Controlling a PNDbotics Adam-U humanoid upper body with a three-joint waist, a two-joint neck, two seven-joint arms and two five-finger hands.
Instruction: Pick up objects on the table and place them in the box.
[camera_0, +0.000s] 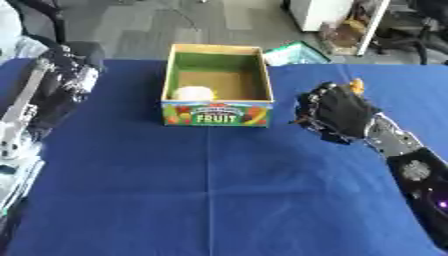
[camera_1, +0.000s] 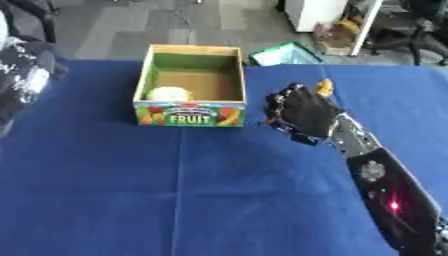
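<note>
Right hand (camera_1: 304, 116), fingers curled around small orange object (camera_1: 325, 87), beside green-lined cardboard fruit box (camera_0: 259, 75) holding pale round item (camera_0: 193, 93); left hand's grip indiscernible.

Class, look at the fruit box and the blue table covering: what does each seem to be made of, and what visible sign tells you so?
The box looks like printed cardboard: thin straight walls, a plain brown floor inside, and a colourful front panel reading FRUIT. Its finish seems matte. The blue covering looks like cloth, probably a woven tablecloth: it is matte, with faint straight fold creases running across it. Neither can be confirmed by look alone.
</note>
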